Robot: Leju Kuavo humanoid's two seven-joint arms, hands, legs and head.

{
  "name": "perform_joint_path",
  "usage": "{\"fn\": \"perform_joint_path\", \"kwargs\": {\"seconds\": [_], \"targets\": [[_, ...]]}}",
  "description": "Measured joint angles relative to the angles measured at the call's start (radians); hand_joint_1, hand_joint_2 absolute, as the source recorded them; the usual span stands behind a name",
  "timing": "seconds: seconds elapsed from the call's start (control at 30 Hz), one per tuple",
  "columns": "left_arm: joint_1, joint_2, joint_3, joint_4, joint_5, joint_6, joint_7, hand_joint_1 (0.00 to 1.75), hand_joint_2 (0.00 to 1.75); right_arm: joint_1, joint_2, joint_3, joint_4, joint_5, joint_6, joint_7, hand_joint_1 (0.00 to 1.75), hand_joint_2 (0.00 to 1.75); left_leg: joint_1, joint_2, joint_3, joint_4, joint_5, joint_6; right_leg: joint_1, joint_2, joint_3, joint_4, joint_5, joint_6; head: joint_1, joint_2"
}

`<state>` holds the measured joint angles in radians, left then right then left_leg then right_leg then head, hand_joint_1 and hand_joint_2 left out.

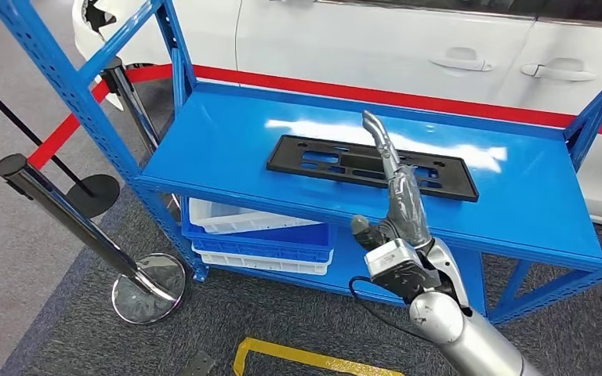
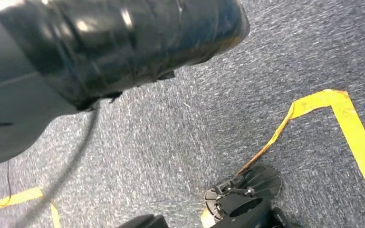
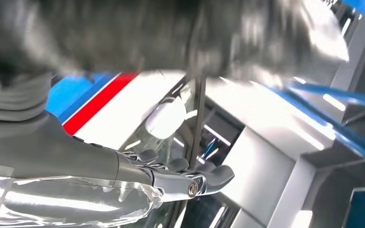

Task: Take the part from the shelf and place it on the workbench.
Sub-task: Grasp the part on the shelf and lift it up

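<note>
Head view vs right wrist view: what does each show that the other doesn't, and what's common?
Head view alone: the black plastic part lying flat on the blue shelf's top deck, white and blue bins on the deck below, two chrome stanchions, yellow floor tape.

Right wrist view alone: a close, blurred look along the fingers from behind the wrist; I cannot tell the part there.

Both: the right hand, fingers extended and holding nothing, the white car body behind a red barrier belt, and blue shelf framing.

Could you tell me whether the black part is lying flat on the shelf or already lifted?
Lying flat: the black part rests on the blue shelf, with the right hand stretched over it.
</note>
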<state>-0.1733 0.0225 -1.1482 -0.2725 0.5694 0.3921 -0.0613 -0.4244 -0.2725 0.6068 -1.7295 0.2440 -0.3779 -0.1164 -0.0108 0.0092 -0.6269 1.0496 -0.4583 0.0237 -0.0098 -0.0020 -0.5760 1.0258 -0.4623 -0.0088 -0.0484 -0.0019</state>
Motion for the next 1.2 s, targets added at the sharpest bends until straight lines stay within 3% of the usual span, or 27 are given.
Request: {"fn": "perform_joint_path", "kwargs": {"seconds": [0.03,0.1,0.17,0.2,0.23,0.3,0.33,0.43,0.5,0.53,0.6,0.67,0.7,0.73,0.8,0.83,0.87,1.0,1.07,1.13,1.17,1.2], "targets": [[-0.004,0.002,-0.002,0.001,-0.007,-0.004,0.002,0.0,0.0,-0.019,0.007,0.009,0.014,0.0,0.017,-0.004,0.0,1.75,0.002,-0.003,-0.016,0.034,-0.022,-0.007,-0.003,0.0,0.0,-0.004,0.004,-0.004,-0.002,0.0],[-0.013,0.004,-0.006,0.001,-0.023,-0.011,0.006,0.0,0.0,-0.067,0.024,0.029,0.049,-0.004,0.05,-0.014,0.0,1.75,0.008,-0.005,-0.073,0.154,-0.084,-0.02,-0.005,0.0,-0.005,-0.004,0.008,-0.009,-0.005,0.0],[-0.019,0.004,-0.008,0.001,-0.035,-0.014,0.008,0.0,0.0,-0.108,0.041,0.046,0.09,-0.013,0.078,-0.025,0.0,1.75,0.014,-0.005,-0.118,0.246,-0.11,-0.029,-0.005,0.001,-0.008,-0.003,0.009,-0.01,-0.005,0.0],[-0.02,0.004,-0.009,0.001,-0.039,-0.015,0.008,0.0,0.0,-0.125,0.048,0.053,0.111,-0.017,0.088,-0.03,0.0,1.75,0.017,-0.005,-0.114,0.239,-0.094,-0.032,-0.005,0.001,-0.008,-0.002,0.009,-0.01,-0.005,0.0],[-0.022,0.004,-0.011,0.001,-0.042,-0.015,0.009,0.0,0.0,-0.141,0.056,0.06,0.132,-0.019,0.095,-0.035,0.0,1.75,0.019,-0.005,-0.091,0.192,-0.063,-0.032,-0.006,0.002,-0.008,0.0,0.009,-0.009,-0.005,0.0],[-0.026,0.005,-0.014,0.001,-0.048,-0.015,0.009,0.0,0.0,-0.176,0.073,0.072,0.173,-0.013,0.097,-0.044,0.0,1.75,0.02,-0.007,-0.023,0.054,-0.004,-0.029,-0.006,0.003,-0.01,0.004,0.006,-0.003,-0.005,0.0],[-0.03,0.005,-0.016,0.001,-0.051,-0.016,0.01,0.0,0.0,-0.196,0.083,0.078,0.195,-0.005,0.092,-0.047,0.0,1.75,0.018,-0.008,0.001,0.004,0.011,-0.025,-0.005,0.005,-0.012,0.005,0.005,0.002,-0.004,0.0],[-0.039,0.004,-0.021,0.001,-0.055,-0.016,0.012,0.0,0.0,-0.242,0.11,0.096,0.263,0.02,0.075,-0.05,0.0,1.75,0.016,-0.009,0.013,-0.029,0.017,-0.009,-0.001,0.006,-0.014,-0.001,0.009,0.019,-0.003,0.0],[-0.041,0.002,-0.023,0.001,-0.056,-0.016,0.012,0.0,0.0,-0.258,0.121,0.101,0.292,0.027,0.069,-0.05,0.0,1.75,0.021,-0.008,0.017,-0.041,0.024,0.004,0.0,0.005,-0.021,0.014,-0.006,0.026,-0.002,0.0],[-0.042,0.001,-0.024,0.001,-0.057,-0.016,0.013,0.0,0.0,-0.266,0.125,0.103,0.306,0.034,0.063,-0.048,0.0,1.75,0.023,-0.008,0.019,-0.047,0.027,0.011,0.0,0.004,-0.037,0.049,-0.029,0.029,-0.001,0.0],[-0.044,0.001,-0.024,0.001,-0.063,-0.017,0.016,0.0,0.0,-0.277,0.132,0.107,0.336,0.06,0.044,-0.04,0.0,1.75,0.022,-0.007,0.019,-0.048,0.028,0.018,-0.001,0.004,-0.096,0.174,-0.089,0.03,0.001,0.0],[-0.045,0.0,-0.025,0.002,-0.072,-0.02,0.02,0.0,0.0,-0.283,0.137,0.117,0.368,0.092,0.024,-0.03,0.0,1.75,0.021,-0.007,0.019,-0.048,0.027,0.02,-0.001,0.004,-0.146,0.272,-0.113,0.031,0.002,0.0],[-0.046,-0.001,-0.026,0.002,-0.074,-0.021,0.023,0.0,0.0,-0.288,0.141,0.124,0.386,0.106,0.019,-0.025,0.0,1.75,0.021,-0.007,0.019,-0.046,0.026,0.02,-0.001,0.004,-0.148,0.269,-0.096,0.031,0.002,0.0],[-0.046,-0.003,-0.028,0.002,-0.077,-0.022,0.025,0.0,0.0,-0.297,0.146,0.131,0.404,0.118,0.016,-0.022,0.0,1.75,0.021,-0.008,0.02,-0.044,0.024,0.018,-0.002,0.003,-0.131,0.226,-0.063,0.03,0.002,0.0],[-0.049,-0.006,-0.03,0.002,-0.08,-0.023,0.028,0.0,0.0,-0.324,0.159,0.144,0.441,0.137,0.014,-0.017,0.0,1.75,0.019,-0.008,0.018,-0.036,0.018,0.012,-0.001,0.0,-0.073,0.093,0.004,0.025,0.002,0.0],[-0.05,-0.008,-0.031,0.002,-0.083,-0.024,0.03,0.0,0.0,-0.34,0.168,0.151,0.462,0.143,0.014,-0.016,0.0,1.75,0.017,-0.007,0.015,-0.031,0.016,0.007,0.0,-0.001,-0.05,0.045,0.019,0.023,0.001,0.0],[-0.052,-0.009,-0.031,0.002,-0.084,-0.023,0.031,0.0,0.0,-0.355,0.177,0.158,0.485,0.147,0.015,-0.016,0.0,1.75,0.015,-0.007,0.011,-0.028,0.014,0.002,0.001,-0.001,-0.039,0.018,0.022,0.02,0.001,0.0],[-0.056,-0.017,-0.032,0.002,-0.086,-0.019,0.032,0.0,0.0,-0.402,0.212,0.186,0.577,0.155,0.019,-0.02,0.0,1.75,0.016,-0.006,0.003,-0.015,0.005,-0.018,-0.001,0.003,-0.034,0.002,0.024,0.004,-0.001,0.0],[-0.057,-0.022,-0.032,0.002,-0.086,-0.016,0.034,0.0,0.0,-0.425,0.231,0.199,0.62,0.165,0.018,-0.024,0.0,1.75,0.019,-0.007,-0.036,0.066,-0.041,-0.029,-0.004,0.003,-0.032,-0.002,0.027,-0.005,-0.005,0.0],[-0.057,-0.029,-0.032,0.002,-0.086,-0.013,0.037,0.0,0.0,-0.444,0.249,0.214,0.672,0.18,0.017,-0.026,0.0,1.75,0.021,-0.007,-0.098,0.19,-0.09,-0.037,-0.003,0.003,-0.032,-0.002,0.027,-0.009,-0.008,0.0],[-0.056,-0.033,-0.032,0.002,-0.085,-0.011,0.039,0.0,0.0,-0.45,0.256,0.221,0.697,0.187,0.016,-0.026,0.0,1.75,0.021,-0.007,-0.119,0.226,-0.094,-0.038,-0.002,0.004,-0.032,-0.002,0.027,-0.009,-0.007,0.0],[-0.056,-0.038,-0.032,0.002,-0.084,-0.009,0.04,0.0,0.0,-0.455,0.263,0.227,0.722,0.194,0.015,-0.026,0.0,1.75,0.021,-0.007,-0.123,0.227,-0.08,-0.038,-0.001,0.005,-0.032,-0.001,0.026,-0.009,-0.007,0.0]]}}
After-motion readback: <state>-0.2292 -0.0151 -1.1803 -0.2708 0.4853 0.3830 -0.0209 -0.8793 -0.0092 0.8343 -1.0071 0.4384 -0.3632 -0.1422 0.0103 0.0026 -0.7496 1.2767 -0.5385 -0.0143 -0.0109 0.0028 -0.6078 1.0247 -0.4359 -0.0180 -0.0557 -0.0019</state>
